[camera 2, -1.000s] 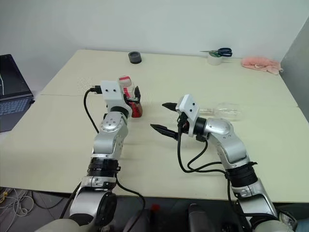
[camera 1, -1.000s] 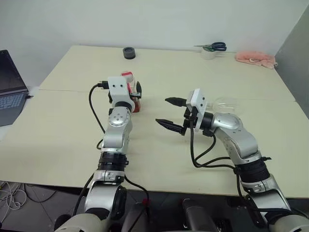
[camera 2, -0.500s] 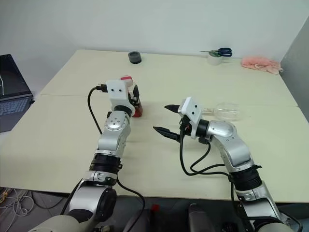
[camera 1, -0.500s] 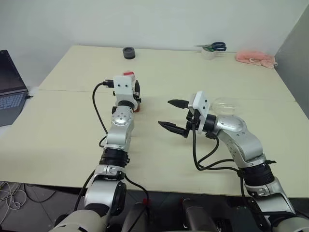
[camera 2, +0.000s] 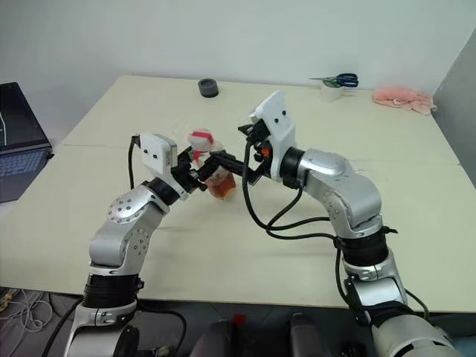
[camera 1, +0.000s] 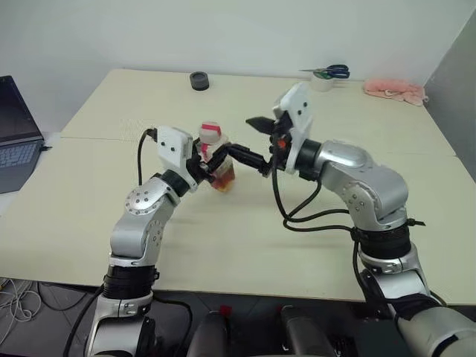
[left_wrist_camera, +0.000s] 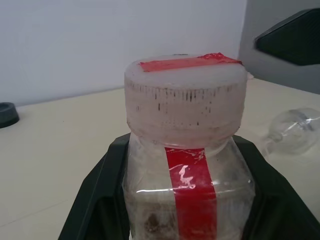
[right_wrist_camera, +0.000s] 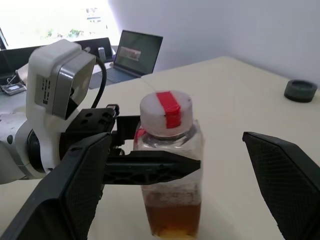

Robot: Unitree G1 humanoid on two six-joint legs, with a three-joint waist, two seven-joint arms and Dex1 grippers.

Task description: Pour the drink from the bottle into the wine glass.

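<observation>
The left gripper (camera 1: 216, 160) is clamped on the bottle (camera 1: 220, 165), its two black fingers pressed against opposite sides of the body below the red-and-white cap (right_wrist_camera: 165, 113); the bottle is upright near the table's (camera 1: 89, 193) middle, and the amber drink (right_wrist_camera: 172, 220) fills its lower part. The right gripper (camera 1: 253, 141) has its fingers spread wide and holds nothing, with the lower finger reaching close beside the bottle's right side. The wine glass (left_wrist_camera: 295, 131) lies on its side on the table to the right of the bottle, apart from both grippers.

Silver arms — black cables, black-fingered left claw (camera 1: 210, 161), white wrist boxes
</observation>
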